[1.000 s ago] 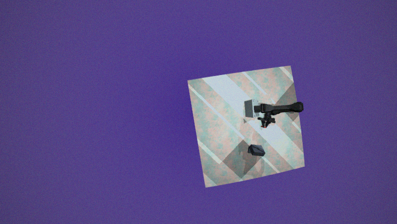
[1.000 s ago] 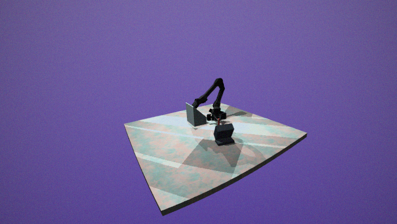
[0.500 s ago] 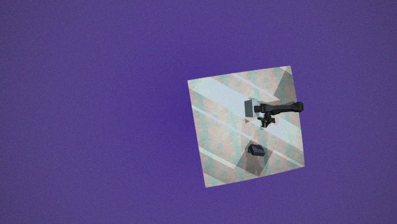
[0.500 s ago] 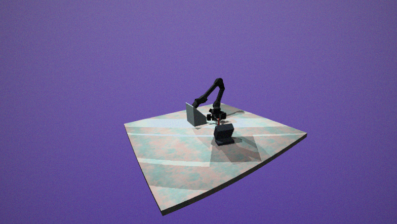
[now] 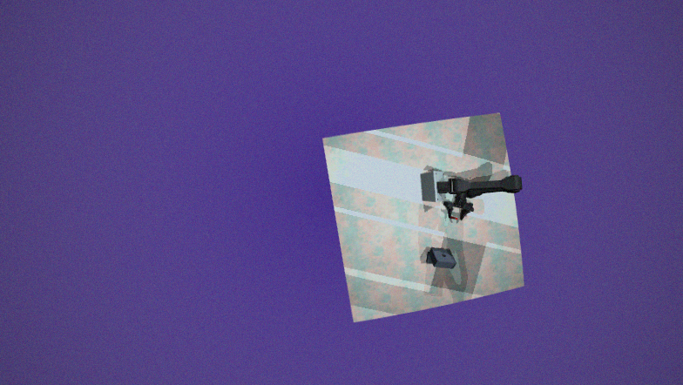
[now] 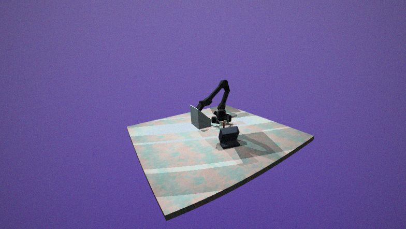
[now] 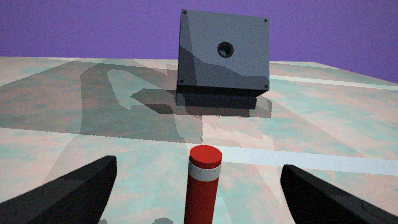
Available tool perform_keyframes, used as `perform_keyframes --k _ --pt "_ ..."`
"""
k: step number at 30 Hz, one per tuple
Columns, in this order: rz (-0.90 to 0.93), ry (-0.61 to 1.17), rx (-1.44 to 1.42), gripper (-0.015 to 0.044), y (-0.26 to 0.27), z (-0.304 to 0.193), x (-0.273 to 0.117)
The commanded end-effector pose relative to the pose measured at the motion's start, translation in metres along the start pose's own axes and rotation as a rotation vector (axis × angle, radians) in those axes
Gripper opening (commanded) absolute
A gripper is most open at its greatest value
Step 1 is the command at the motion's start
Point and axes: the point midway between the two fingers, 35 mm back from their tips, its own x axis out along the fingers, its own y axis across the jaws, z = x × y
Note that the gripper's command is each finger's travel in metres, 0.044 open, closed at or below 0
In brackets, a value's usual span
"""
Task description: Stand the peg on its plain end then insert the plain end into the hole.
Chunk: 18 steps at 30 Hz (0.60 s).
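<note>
The red peg [image 5: 454, 218] [image 6: 223, 124] [image 7: 202, 197] stands upright on the table [image 5: 382, 244] [image 6: 182, 159], its white band near the top end. Its lower end is cut off in the wrist view. My gripper [image 5: 456, 219] [image 7: 200, 168] is open wide, with one finger on each side of the peg and a visible gap to both. The dark grey sloped panel [image 5: 447, 261] [image 6: 229, 135] [image 7: 245, 67] stands beyond the peg. Its face turns toward the gripper, and the hole [image 7: 225, 49] shows near the middle of that face, empty.
A grey wedge-shaped block [image 5: 428, 186] [image 6: 199, 118] stands beside the arm's base. The sloped panel rests on a dark foot [image 6: 229, 145] [image 7: 215, 101]. Shadows and pale stripes cross the table top.
</note>
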Motion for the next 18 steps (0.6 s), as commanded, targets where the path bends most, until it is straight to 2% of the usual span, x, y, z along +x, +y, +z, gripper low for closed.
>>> perform_keyframes --k 1,7,18 --pt "0.000 -0.001 -0.001 0.0440 0.000 0.000 0.000" --pt "-0.003 0.001 -0.001 0.0440 0.002 0.005 0.000" --pt "-0.025 0.013 0.007 0.0440 0.021 0.082 -0.003"
